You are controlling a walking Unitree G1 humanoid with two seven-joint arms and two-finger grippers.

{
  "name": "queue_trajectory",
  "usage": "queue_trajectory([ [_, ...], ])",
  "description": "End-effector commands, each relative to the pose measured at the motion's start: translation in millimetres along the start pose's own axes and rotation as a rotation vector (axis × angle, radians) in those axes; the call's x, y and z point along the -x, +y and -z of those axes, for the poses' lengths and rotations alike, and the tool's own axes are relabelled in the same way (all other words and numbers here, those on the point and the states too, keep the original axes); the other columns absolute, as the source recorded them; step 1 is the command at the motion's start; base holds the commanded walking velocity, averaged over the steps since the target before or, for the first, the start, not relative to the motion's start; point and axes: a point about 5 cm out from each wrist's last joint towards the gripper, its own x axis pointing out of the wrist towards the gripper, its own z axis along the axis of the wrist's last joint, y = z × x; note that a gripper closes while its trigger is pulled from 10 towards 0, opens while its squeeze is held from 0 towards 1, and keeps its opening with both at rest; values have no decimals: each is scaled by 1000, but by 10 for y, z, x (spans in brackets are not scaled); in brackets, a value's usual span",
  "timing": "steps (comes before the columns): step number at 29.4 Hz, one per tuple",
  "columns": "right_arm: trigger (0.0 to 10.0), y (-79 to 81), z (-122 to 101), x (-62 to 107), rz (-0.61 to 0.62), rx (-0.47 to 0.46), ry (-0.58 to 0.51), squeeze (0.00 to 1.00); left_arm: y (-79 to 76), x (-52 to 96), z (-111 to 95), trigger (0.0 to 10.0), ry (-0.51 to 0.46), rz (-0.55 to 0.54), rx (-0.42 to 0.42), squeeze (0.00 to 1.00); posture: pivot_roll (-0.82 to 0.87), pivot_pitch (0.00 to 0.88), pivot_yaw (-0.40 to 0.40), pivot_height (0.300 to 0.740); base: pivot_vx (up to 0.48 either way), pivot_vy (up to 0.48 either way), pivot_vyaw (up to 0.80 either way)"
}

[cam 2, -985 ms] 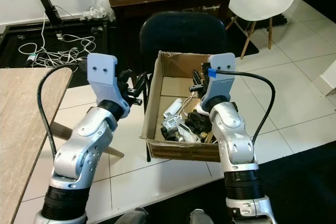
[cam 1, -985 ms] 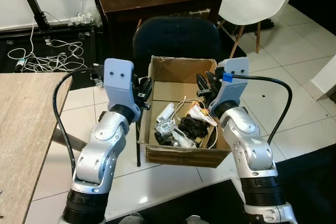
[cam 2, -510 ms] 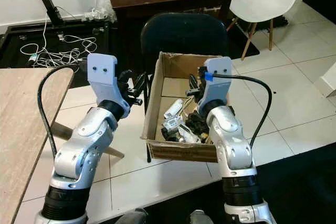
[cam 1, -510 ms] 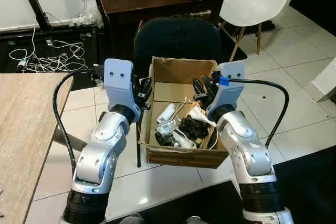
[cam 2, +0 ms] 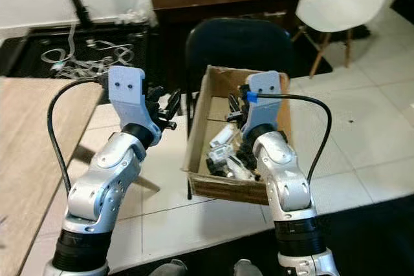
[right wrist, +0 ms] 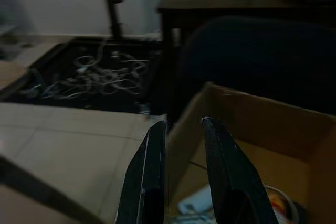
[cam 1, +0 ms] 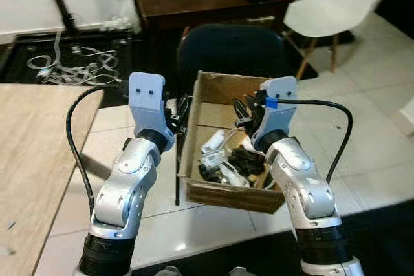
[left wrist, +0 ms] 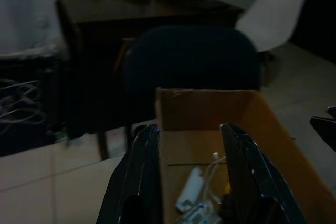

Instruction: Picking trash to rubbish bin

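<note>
Since a second ago our whole view has slid to the right, so the camera has turned; the right end effector (cam 1: 248, 109) has edged a little further in over the cardboard box (cam 1: 223, 192), while the left end effector (cam 1: 180, 109) sits where it did, at the box's left wall.

We hold both silver arms bent at the elbow and raised in front of us, wrists tilted up, one on each side of the box. From the left wrist camera, the left fingers (left wrist: 140, 177) stand apart, one on either side of the top edge of the box's left wall. From the right wrist camera, the right fingers (right wrist: 149, 177) are also apart, with a narrow gap and nothing between them.

The box stands on the seat of the dark chair, its long axis running away from us toward the backrest. Trash (cam 1: 229, 159) lies heaped in its near half: a white piece, dark lumps and thin cords. We can read no writing anywhere.
</note>
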Motion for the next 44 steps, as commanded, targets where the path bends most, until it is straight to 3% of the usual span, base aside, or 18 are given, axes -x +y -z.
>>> queue_trajectory([
  [1,10000,4,5,27,-1,10,10,0,-34,17,14,10000,7,9,15,0,45,144,26,740,0,0,800],
  [44,10000,90,33,40,-37,-15,27,0,-98,23,-39,10000,6,50,-2,0,50,150,32,740,0,0,800],
])
